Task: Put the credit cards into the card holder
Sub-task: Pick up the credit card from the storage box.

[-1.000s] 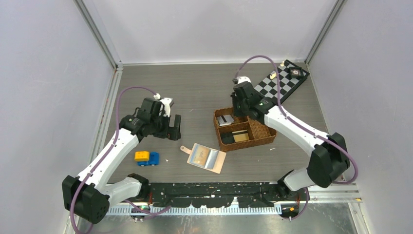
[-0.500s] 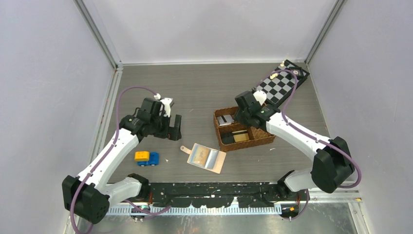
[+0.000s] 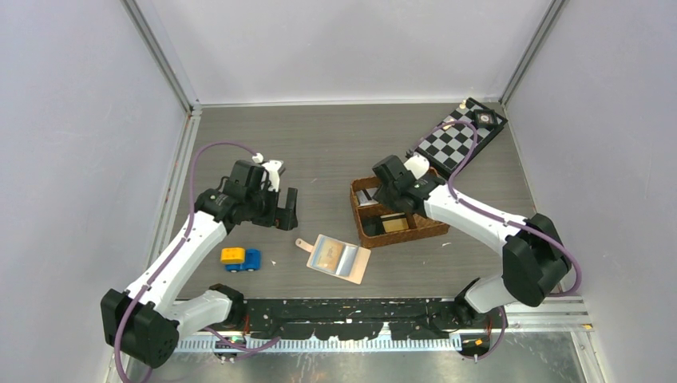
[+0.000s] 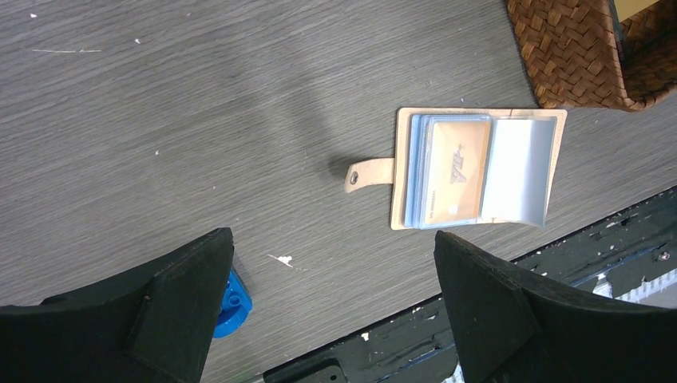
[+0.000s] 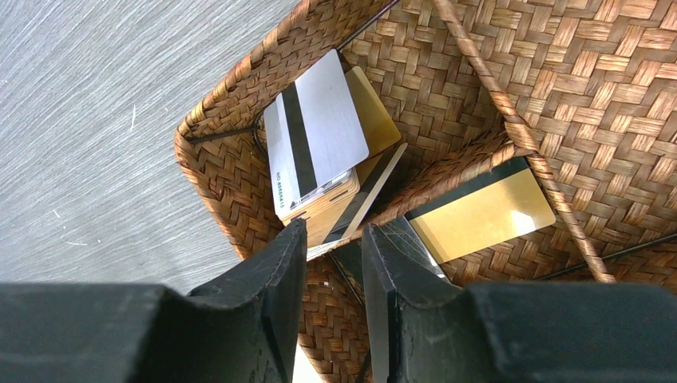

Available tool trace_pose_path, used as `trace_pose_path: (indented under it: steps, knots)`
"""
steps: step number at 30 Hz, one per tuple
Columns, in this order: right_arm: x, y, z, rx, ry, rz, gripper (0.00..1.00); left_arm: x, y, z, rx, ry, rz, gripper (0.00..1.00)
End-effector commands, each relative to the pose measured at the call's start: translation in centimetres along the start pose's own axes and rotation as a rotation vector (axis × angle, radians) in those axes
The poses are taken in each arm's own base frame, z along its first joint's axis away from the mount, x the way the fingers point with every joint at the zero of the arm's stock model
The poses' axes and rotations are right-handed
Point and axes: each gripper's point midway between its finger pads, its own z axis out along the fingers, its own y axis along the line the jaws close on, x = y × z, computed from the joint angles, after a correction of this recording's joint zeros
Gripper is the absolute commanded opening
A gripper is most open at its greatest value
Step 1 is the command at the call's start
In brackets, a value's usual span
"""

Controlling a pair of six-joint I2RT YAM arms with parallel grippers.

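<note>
Brown woven basket [image 5: 231, 183], right of the grey wood-grain surface's [image 4: 199, 96] middle, holds the credit cards [image 5: 315, 128] — silver-grey with a black stripe, glossy gold, one on edge. The right claw [image 5: 334, 239] hangs over a corner compartment, jaws narrowly apart, possibly grazing that upright card. The beige card holder [image 4: 479, 169] lies open by the near edge — the left claw [image 4: 331, 239] is spread wide nearby.

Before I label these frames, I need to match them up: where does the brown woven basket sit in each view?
Top external: woven basket right of centre.
Left wrist: only a corner of the basket, top right.
Right wrist: the basket fills most of the frame, with cards inside.
Shared landmark: the grey wood-grain table, seen in all three.
</note>
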Motion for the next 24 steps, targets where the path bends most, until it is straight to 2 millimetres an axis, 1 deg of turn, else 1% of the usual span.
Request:
trace_pose_path:
  steps: [1, 6, 9, 12, 16, 19, 24]
  knots:
    - [-1.4, 0.7, 0.3, 0.011, -0.073, 0.043, 0.36, -0.8, -0.4, -0.4, 0.025, -0.048, 0.005, 1.00]
    - [-1.5, 0.8, 0.8, 0.026, -0.084, 0.042, 0.30, -0.7, -0.3, -0.4, 0.021, -0.047, 0.005, 1.00]
    - [-1.6, 0.7, 1.0, 0.032, -0.093, 0.043, 0.25, -0.7, -0.3, -0.4, 0.020, -0.048, 0.005, 1.00]
    - [-1.7, 0.7, 1.1, 0.034, -0.099, 0.044, 0.17, -0.8, -0.3, -0.5, 0.019, -0.050, 0.005, 1.00]
    - [-1.7, 0.8, 1.2, 0.031, -0.104, 0.059, 0.12, -0.7, -0.3, -0.4, 0.018, -0.047, 0.004, 1.00]
    - [-2.2, 1.0, 0.9, 0.019, -0.125, 0.085, 0.06, -0.8, -0.2, -0.4, 0.015, -0.048, 0.005, 1.00]
    - [-3.9, 1.9, -0.3, -0.036, -0.190, 0.139, 0.01, -0.8, 0.0, -0.4, 0.003, -0.050, 0.007, 1.00]
